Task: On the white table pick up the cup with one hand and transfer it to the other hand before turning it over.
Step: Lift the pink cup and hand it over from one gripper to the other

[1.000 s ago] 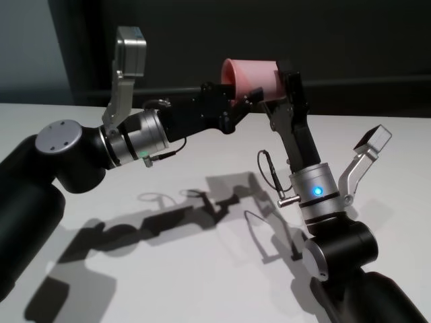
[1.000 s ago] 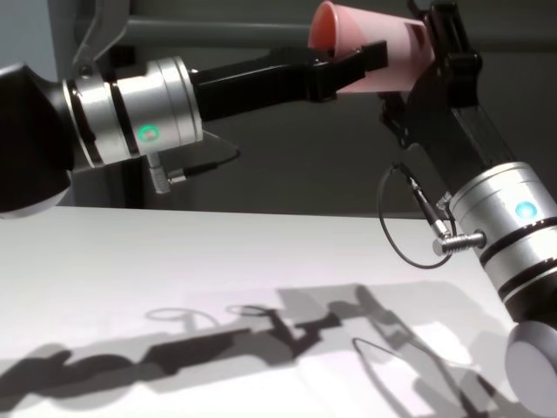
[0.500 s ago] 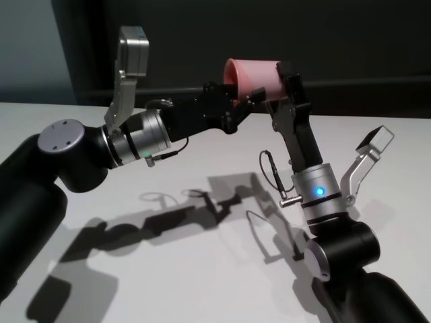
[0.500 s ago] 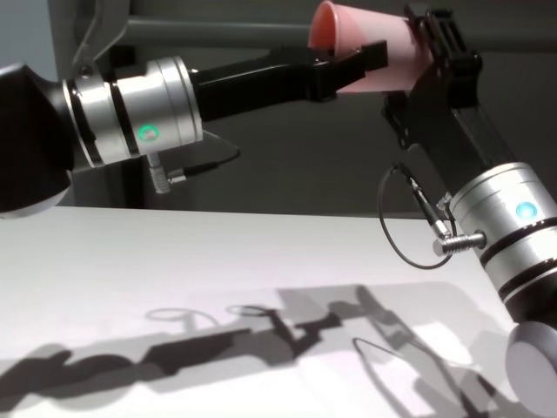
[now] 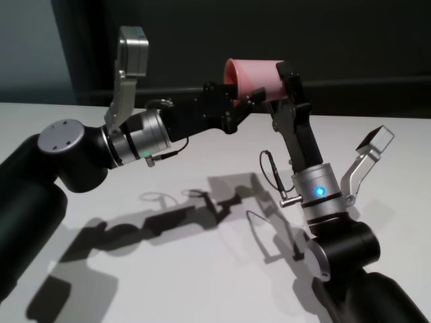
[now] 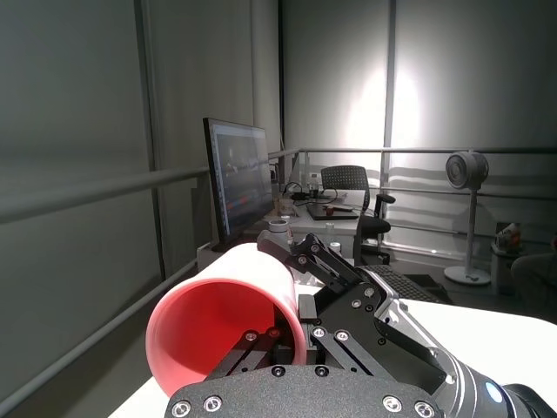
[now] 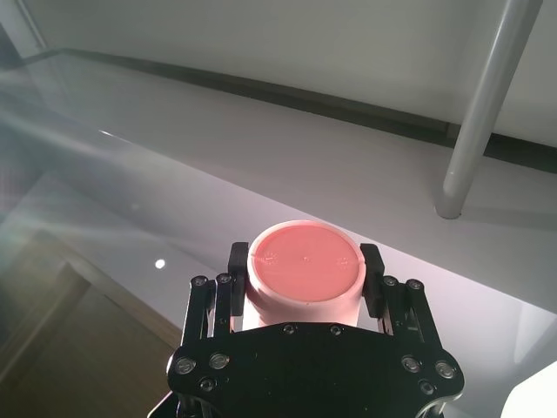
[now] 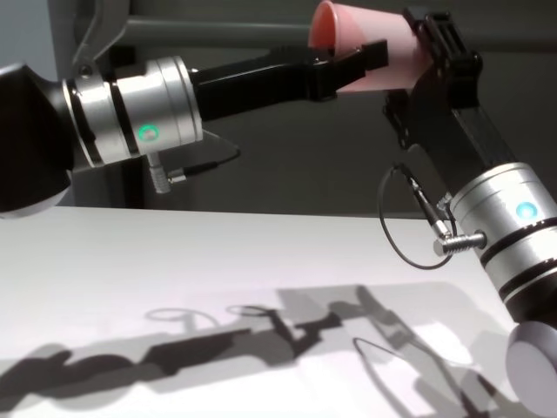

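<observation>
The salmon-pink cup (image 5: 256, 74) hangs high above the white table (image 5: 188, 269), lying on its side with its rim toward my left arm. My left gripper (image 5: 244, 99) is shut on the cup's rim wall (image 6: 222, 335), one finger inside the mouth and one outside. My right gripper (image 5: 286, 82) is shut on the base end, its fingers (image 7: 372, 270) pressed against both sides of the round pink bottom (image 7: 305, 261). In the chest view the cup (image 8: 370, 48) bridges the left gripper (image 8: 355, 65) and the right gripper (image 8: 428, 45).
Both arms cast dark shadows on the white table (image 8: 218, 261) beneath them. A dark wall with a horizontal rail (image 8: 218, 33) stands behind the table. A loose cable loop (image 8: 409, 226) hangs off the right wrist.
The right gripper's fingers have closed in onto the cup's base end. The left gripper keeps its hold on the rim, and the cup has hardly moved.
</observation>
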Robot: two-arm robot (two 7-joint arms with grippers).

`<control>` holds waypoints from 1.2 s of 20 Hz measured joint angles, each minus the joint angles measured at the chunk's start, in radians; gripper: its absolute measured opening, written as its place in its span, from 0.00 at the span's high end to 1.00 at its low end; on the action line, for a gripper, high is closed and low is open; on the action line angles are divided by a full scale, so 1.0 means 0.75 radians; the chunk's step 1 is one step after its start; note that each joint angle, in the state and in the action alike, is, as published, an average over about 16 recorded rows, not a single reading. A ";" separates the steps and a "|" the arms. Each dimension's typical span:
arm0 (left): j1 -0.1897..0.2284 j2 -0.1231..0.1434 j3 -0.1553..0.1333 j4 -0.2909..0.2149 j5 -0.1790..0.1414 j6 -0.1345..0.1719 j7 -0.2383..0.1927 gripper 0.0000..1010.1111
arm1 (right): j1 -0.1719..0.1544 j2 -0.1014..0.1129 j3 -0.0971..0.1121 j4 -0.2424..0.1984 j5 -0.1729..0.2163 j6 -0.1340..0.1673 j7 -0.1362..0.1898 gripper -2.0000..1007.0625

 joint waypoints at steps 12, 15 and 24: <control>0.000 0.000 0.000 0.000 0.000 0.000 0.000 0.95 | 0.000 -0.001 0.001 0.001 -0.001 0.002 0.001 0.26; 0.000 0.000 0.000 0.000 0.000 0.000 0.000 0.95 | 0.000 -0.001 0.001 0.001 -0.001 0.002 0.001 0.26; 0.000 0.000 0.000 0.000 0.000 0.000 0.000 0.94 | 0.000 -0.001 0.001 0.001 -0.001 0.003 0.002 0.26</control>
